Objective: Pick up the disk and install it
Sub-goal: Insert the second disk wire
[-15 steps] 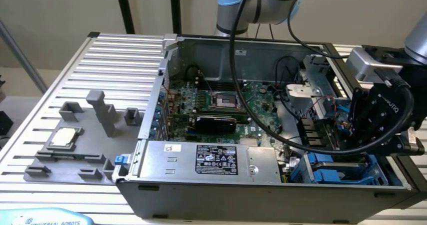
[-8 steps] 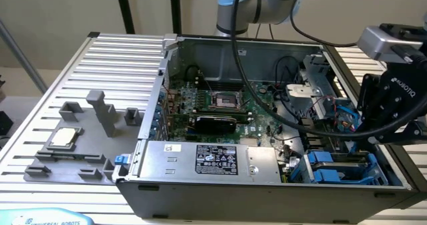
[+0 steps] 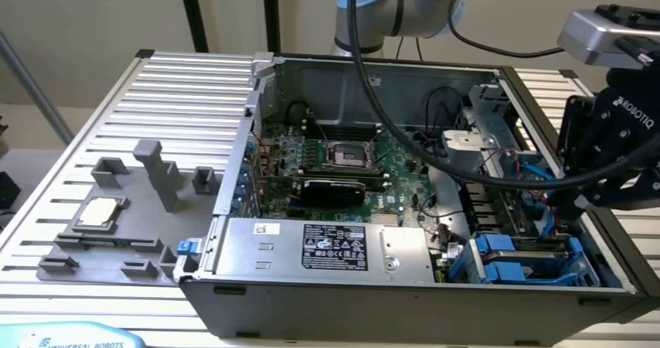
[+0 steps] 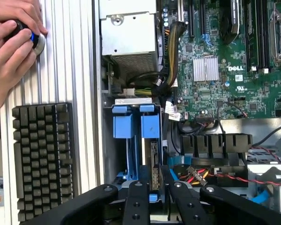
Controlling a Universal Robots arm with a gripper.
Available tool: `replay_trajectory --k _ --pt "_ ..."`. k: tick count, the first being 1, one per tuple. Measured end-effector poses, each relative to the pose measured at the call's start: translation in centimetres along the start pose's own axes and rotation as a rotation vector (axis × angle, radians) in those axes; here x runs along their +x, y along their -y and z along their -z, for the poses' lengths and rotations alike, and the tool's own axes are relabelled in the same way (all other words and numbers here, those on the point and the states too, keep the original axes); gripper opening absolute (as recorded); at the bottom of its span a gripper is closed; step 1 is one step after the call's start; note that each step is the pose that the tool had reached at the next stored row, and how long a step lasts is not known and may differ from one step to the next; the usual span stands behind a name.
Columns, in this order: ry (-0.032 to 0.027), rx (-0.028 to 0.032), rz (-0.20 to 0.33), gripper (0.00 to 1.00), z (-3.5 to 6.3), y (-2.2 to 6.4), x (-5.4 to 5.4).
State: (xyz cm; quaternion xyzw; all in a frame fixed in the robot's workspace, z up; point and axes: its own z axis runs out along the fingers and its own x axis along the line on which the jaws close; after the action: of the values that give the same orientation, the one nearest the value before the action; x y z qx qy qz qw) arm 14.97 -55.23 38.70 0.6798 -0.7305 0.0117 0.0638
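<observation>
Blue plastic frames stand in the drive bay at the case's front corner, and the disk (image 4: 149, 140) sits among them, edge-on, directly ahead of the gripper (image 4: 154, 185). Its black fingers (image 4: 136, 201) flank the disk's near edge, partly spread; they do not pinch it yet. By my judgement, the gripper is still moving in to grasp the disk. Beside the case, hands (image 4: 11, 42) rest on the ribbed table (image 4: 79, 70), above a keyboard (image 4: 41, 159).

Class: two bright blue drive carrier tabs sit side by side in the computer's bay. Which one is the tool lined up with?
The tool lines up with the blue tab nearer the motherboard; its disk's edge runs down between the fingers. The other tab sits toward the case wall.
</observation>
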Motion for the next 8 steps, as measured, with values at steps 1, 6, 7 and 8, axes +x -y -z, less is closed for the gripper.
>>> replay_trajectory --k 1,6,7,8 --pt "0.0001 0.0016 0.000 0.24 -0.04 -0.42 0.0" --pt "0.0012 0.0173 -0.002 0.24 -0.45 -1.42 -0.5" --pt "0.0016 0.0211 -0.002 0.24 -0.55 -1.49 -0.6" --pt "0.0019 0.0249 -0.003 0.24 -0.66 -1.55 -0.8"
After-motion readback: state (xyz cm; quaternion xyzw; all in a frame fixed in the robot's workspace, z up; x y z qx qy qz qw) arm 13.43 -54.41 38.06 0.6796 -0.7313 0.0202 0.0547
